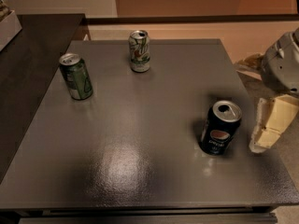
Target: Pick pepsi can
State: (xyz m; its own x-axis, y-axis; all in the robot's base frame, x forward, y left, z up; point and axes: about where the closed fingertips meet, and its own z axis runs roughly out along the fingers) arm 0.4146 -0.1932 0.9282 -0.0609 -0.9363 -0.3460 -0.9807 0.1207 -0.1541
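So, your pepsi can is standing upright near the table's right front. Your gripper is hanging just right of it, not touching; can't tell if it's released or clenched. Green can and white-green can are sitting well apart, back left.

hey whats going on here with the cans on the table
A one-armed robot is going for the pepsi can, which stands upright near the right side of the grey table. Its gripper hangs just to the right of the can, over the table's edge, and is not yet touching it. A green can and a white-and-green can stand upright toward the far side.
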